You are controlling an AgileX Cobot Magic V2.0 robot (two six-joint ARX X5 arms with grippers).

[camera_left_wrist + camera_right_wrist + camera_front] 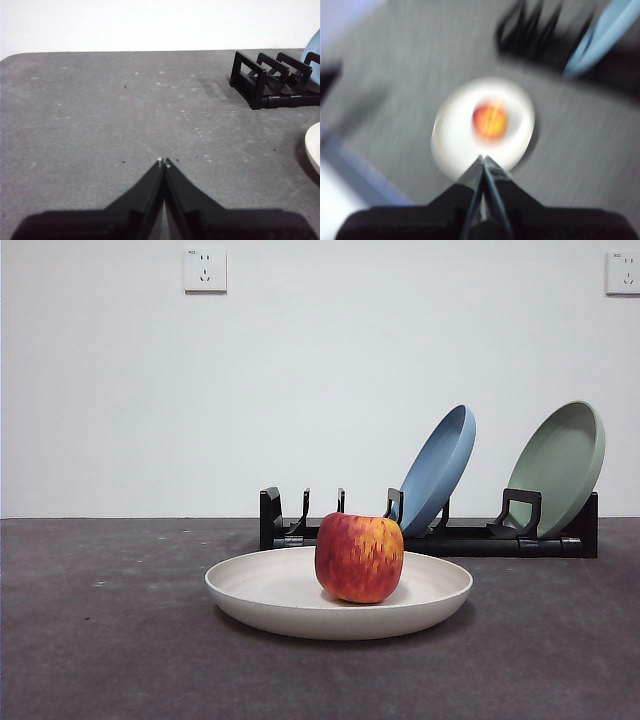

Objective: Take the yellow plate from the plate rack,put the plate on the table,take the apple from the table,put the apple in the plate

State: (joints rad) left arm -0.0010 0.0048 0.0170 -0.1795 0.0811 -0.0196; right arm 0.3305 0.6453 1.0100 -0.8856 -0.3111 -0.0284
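Yellow plate: nearest the front camera, lying flat on the table, cream and matte with a raised rim; the right wrist view shows it from above as a pale blurred disc, and a sliver of its rim shows at the edge of the left wrist view.
Apple: sits inside the plate, a little off its centre, red with yellow-orange streaks (the yellower side faces the blue plate's end of the rack); from the right wrist it is an orange-red blur in the middle of the plate.
Plate rack: long, black, standing on the table behind the plate; its prongs nearest the left wrist camera hold nothing.
Blue plate: on edge in the rack, leaning, about mid-rack.
Sage-green plate: on edge at the rack's far end, leaning the same way, apart from the blue one.
Left gripper: above bare table, well apart from the plate and the rack, its two black jaws pressed together at the tips, holding nothing.
Right gripper: high above the plate, pointing down at its near rim; the picture is smeared, yet the jaws read as closed tip to tip with nothing between them.
Wall: plain white, with two sockets high up.
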